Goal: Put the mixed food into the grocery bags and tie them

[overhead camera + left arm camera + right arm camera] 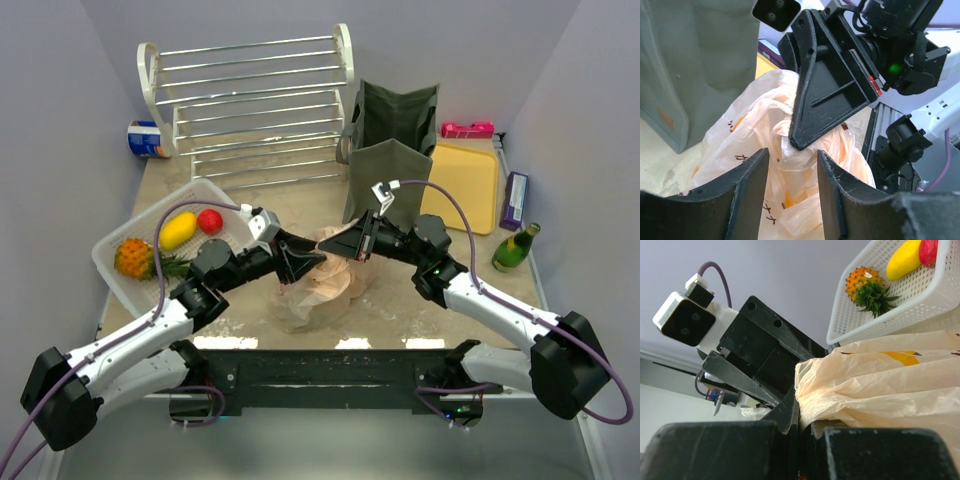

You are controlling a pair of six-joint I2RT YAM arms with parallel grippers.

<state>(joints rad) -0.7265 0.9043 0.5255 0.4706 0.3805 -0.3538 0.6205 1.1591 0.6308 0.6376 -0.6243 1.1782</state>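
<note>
The left gripper (pixel 792 155) stands part-open astride the peach plastic bag (pixel 735 145); the right gripper (pixel 795 142) pinches its film. Beige tabletop (pixel 400 300), lavender walls (pixel 60 120).

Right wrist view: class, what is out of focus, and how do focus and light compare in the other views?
Right wrist: right fingers blurred, peach bag and basket sharp. Left wrist: left fingers soft, bag print crisp. Top external: even light, faint shadows, glare at the near edge of the table.

A wire rack (pixel 260 110) stands at twelve o'clock, a white mesh basket (pixel 140 225) at nine, a yellow board (pixel 462 185) at two.
</note>
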